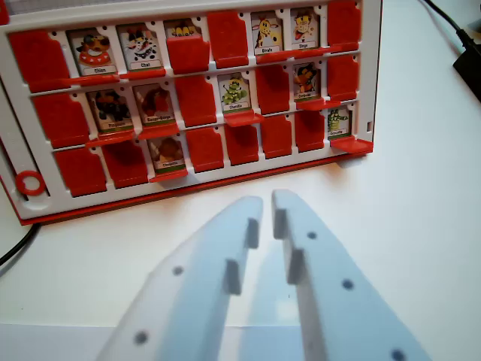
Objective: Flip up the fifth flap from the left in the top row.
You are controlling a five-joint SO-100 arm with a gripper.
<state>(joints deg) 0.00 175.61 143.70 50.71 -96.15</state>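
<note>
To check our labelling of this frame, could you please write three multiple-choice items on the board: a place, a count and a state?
1. Where on the board is the red ring? A the wrist view's lower left; B upper right; C centre.
2. How many bottom-row pictures show? A two; B five; C none.
3. The top row's fifth slot from the left is: A showing a picture; B covered in red; C missing.
Answers: A, the ring sits by that corner; A, only two show; B, plain red fills it.
</note>
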